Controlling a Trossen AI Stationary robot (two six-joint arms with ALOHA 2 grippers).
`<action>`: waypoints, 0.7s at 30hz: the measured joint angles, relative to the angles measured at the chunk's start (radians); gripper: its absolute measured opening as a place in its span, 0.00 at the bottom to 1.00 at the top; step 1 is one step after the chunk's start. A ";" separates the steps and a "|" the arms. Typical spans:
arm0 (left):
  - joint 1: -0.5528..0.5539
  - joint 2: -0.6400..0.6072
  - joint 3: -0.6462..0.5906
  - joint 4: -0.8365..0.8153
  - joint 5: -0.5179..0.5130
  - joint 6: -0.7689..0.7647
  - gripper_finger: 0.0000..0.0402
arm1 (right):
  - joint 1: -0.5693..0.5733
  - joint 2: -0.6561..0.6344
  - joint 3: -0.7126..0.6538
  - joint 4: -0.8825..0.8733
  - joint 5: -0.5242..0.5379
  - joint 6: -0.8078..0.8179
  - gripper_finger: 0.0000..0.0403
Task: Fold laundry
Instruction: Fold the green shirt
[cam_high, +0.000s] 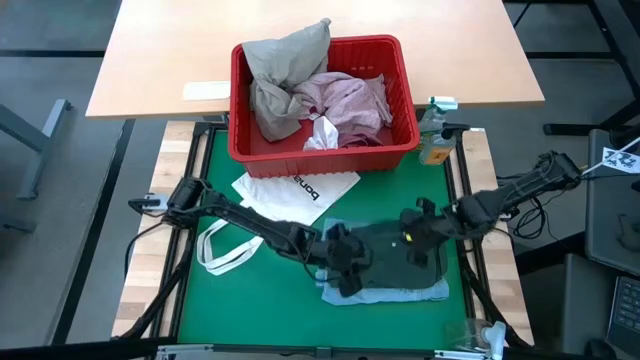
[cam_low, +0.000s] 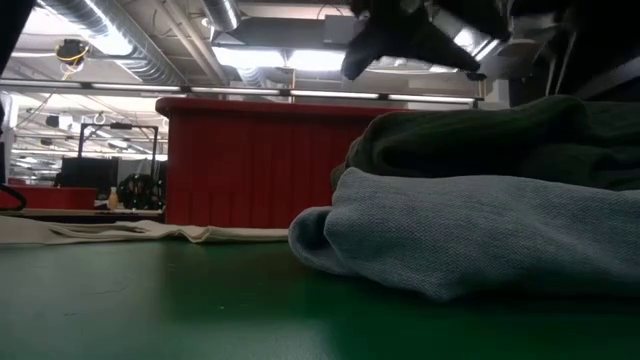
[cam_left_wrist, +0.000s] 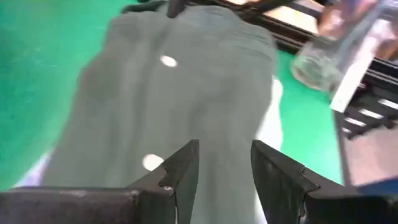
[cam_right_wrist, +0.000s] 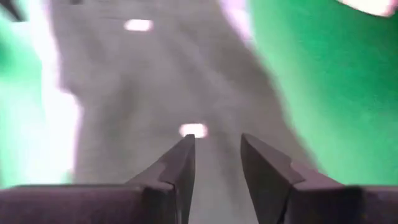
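On the right half of the green bench, a dark grey-green garment lies folded on top of a light blue garment. The left gripper hangs over the dark garment from the left, the right gripper from the right. Both have their fingers a narrow gap apart, holding nothing. Left of the stack lies a white tote bag. Farther back stands a red basket holding a beige garment, a pink garment and a small white piece. A bottle stands just right of the basket.
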 joint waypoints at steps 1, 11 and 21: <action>-0.014 0.004 0.000 0.002 -0.004 0.000 0.35 | 0.033 0.000 0.000 0.027 0.000 0.014 0.32; -0.137 0.060 0.001 -0.019 -0.194 -0.005 0.35 | 0.362 0.120 -0.002 0.112 0.104 0.226 0.32; -0.142 0.146 0.000 -0.119 -0.241 -0.035 0.35 | 0.447 0.357 -0.003 -0.080 0.092 0.435 0.32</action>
